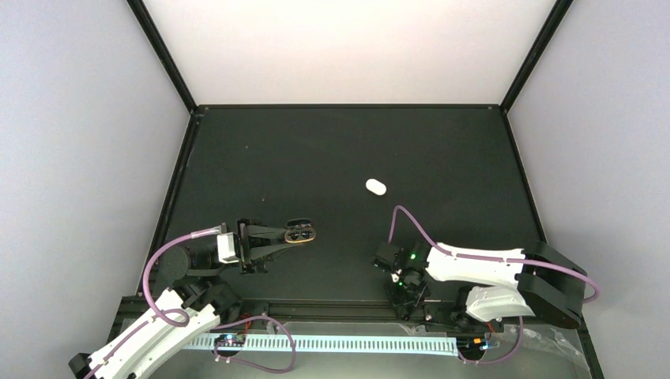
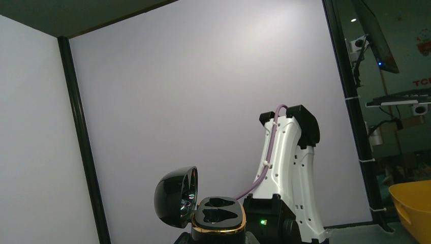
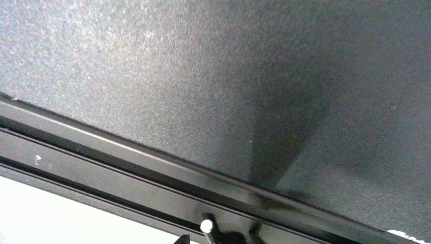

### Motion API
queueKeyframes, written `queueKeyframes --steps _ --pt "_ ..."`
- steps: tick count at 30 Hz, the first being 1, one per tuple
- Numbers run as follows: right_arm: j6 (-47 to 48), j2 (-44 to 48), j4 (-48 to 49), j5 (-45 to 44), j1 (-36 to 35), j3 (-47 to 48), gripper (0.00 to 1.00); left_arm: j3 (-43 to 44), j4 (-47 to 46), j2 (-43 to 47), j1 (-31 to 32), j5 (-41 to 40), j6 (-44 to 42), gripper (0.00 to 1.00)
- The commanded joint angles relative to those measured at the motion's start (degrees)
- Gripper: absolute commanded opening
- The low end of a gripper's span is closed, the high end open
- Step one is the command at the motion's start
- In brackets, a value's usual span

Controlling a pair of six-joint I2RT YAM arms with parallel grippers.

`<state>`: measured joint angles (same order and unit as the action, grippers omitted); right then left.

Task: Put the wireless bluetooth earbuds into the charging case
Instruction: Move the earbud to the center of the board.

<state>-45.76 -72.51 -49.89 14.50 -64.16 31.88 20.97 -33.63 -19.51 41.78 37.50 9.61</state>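
Because its two sockets must face upward to receive buds, the glossy black, gold-rimmed hinged charging case (image 2: 218, 213) is held level with its lid swung back. Its base is clamped in the closed left jaws, and the sockets look empty. A small glossy white oval shell (image 1: 376, 186), shut, lies well beyond and to the right of those jaws, apart from the right jaws, whose opening cannot be told. No earbuds show. Matte black counter (image 1: 332, 150); pale wall panels (image 1: 348, 47) in black framing enclose it.
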Motion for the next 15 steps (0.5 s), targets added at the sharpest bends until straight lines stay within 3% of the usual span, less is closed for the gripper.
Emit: queueKeyframes --steps 1,6,15 --pt "0.26 -0.73 0.36 2.06 -0.93 -1.29 0.29 1.09 -0.23 -0.35 0.41 -0.17 -0.47 0.02" --pt "0.93 -2.25 0.14 2.11 -2.09 -1.55 0.29 1.09 -0.31 -0.48 0.41 -0.07 -0.38 0.01" --pt "0.61 -1.69 -0.29 -1.15 -2.28 -0.28 0.17 1.09 -0.39 -0.71 0.42 -0.08 -0.38 0.02"
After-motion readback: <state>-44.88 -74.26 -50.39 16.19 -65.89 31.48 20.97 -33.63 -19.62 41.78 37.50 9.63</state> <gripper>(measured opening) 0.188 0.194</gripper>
